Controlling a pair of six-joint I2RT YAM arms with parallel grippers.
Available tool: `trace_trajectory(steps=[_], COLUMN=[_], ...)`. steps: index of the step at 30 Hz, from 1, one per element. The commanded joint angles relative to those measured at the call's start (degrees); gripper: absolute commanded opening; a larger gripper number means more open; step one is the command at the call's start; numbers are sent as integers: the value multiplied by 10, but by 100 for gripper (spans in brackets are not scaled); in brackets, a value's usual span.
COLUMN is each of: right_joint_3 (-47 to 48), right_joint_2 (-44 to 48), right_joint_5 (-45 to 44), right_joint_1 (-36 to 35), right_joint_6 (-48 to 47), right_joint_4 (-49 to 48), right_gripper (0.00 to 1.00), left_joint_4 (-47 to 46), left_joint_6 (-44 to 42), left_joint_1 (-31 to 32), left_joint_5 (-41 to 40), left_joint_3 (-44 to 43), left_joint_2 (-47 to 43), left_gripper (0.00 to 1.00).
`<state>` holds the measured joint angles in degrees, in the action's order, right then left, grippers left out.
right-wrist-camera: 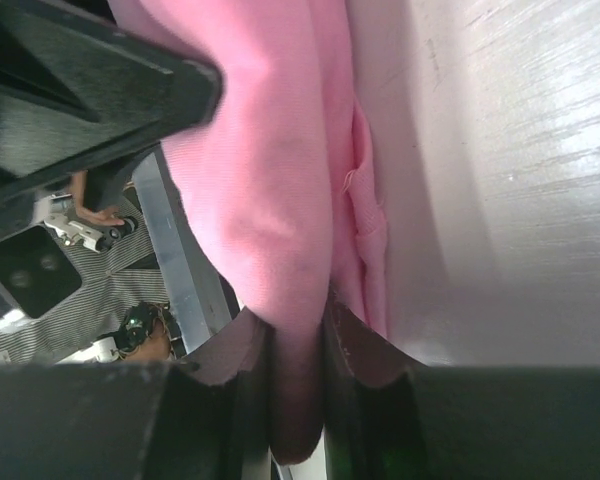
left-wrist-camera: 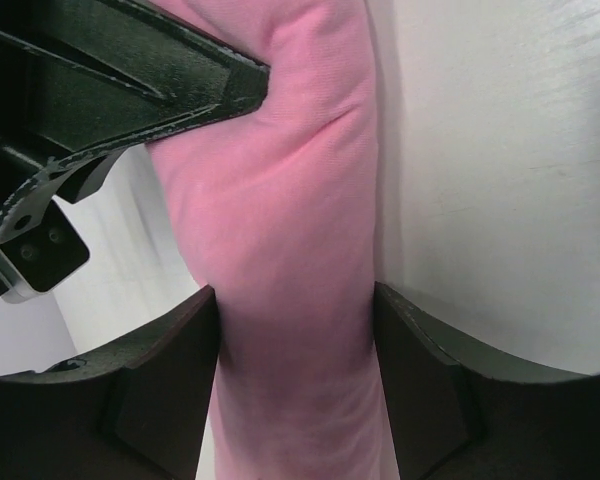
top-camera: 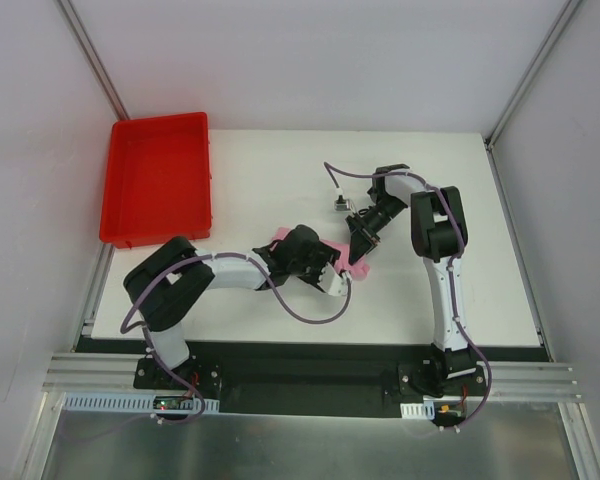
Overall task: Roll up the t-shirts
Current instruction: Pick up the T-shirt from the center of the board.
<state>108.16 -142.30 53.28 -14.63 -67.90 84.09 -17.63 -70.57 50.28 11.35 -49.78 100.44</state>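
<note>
The light-pink t-shirt (top-camera: 357, 268) lies bundled into a small roll at the middle of the white table, mostly hidden under both grippers. My left gripper (top-camera: 330, 275) reaches in from the left. In the left wrist view its fingers (left-wrist-camera: 170, 380) press both sides of the thick pink roll (left-wrist-camera: 280, 200), which fills the gap between them. My right gripper (top-camera: 361, 248) comes down from the right. In the right wrist view it (right-wrist-camera: 298, 370) is shut on a narrow fold of the pink cloth (right-wrist-camera: 270, 180).
A red tray (top-camera: 208, 170) stands at the table's far left corner with nothing in it. A small grey-and-black camera with a cable is mounted on the right gripper. Grey walls enclose the table.
</note>
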Motion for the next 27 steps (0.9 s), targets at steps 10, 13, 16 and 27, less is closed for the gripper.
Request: trace_trajectory(steps=[10, 13, 16, 27], right_joint_3=[14, 14, 14, 15], right_joint_2=[-27, -28, -29, 65], right_joint_5=[-59, -56, -53, -5], right_joint_1=[8, 9, 13, 60], right_joint_6=[-11, -10, -8, 3], right_joint_4=[110, 110, 110, 109], right_gripper=[8, 9, 10, 91], left_joint_4=[109, 147, 195, 564], left_joint_6=[-96, -127, -130, -53], left_joint_1=[3, 3, 3, -28], left_joint_5=[16, 24, 46, 95], left_joint_3=[-50, -49, -63, -360], left_joint_2=[114, 125, 133, 237], left_gripper=[58, 53, 40, 3])
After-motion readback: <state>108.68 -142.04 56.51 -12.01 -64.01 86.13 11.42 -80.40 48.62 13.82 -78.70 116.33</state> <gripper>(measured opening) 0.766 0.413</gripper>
